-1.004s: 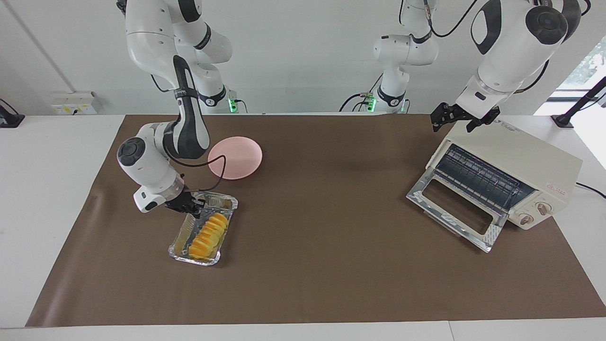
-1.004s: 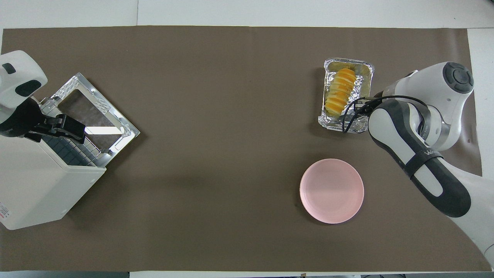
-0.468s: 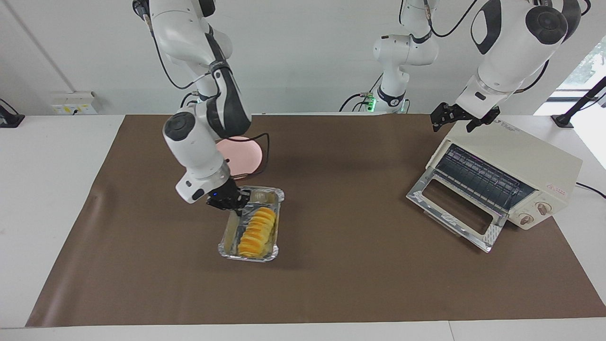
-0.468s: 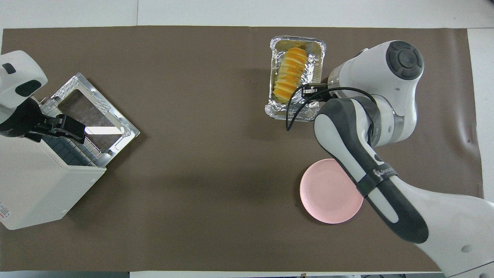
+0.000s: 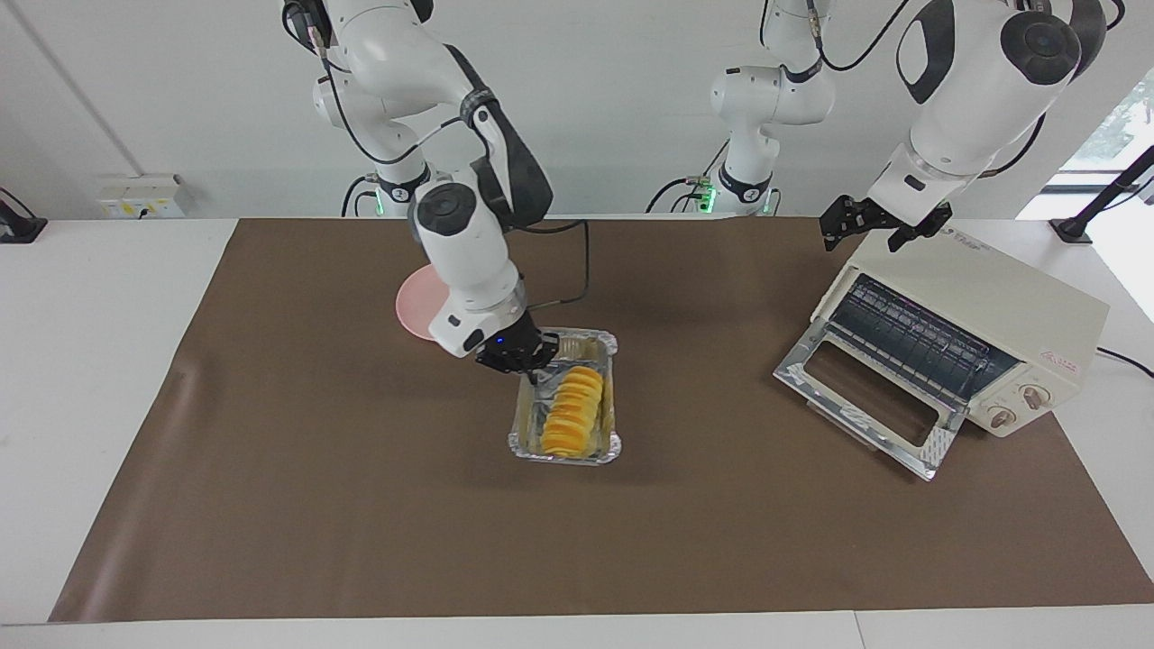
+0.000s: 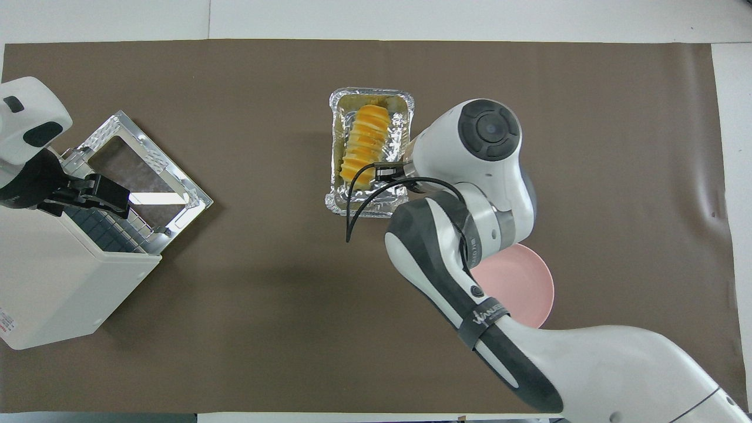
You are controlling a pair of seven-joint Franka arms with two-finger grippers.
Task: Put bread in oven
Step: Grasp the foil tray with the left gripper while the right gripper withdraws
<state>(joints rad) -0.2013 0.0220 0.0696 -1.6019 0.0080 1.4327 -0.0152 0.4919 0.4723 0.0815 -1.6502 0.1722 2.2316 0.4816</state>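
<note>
The crinkled silver foil tray (image 5: 566,419), carrying the ridged yellow-orange bread (image 5: 573,410), has travelled from the right arm's end of the brown table mat (image 5: 361,541) to about its middle, roughly halfway toward the cream-white toaster oven (image 5: 965,329) at the left arm's end. The bread is being brought in its tray, and the oven's glass door already lies dropped open, so a good stretch remains before loading.

The right gripper (image 5: 521,356) has its fingers pinched on the tray's rim at the end nearer the robots. The round pink plate (image 5: 416,311) sits half hidden by that arm. The left gripper (image 5: 867,223) waits over the oven's top edge, fingers apart, holding nothing.
</note>
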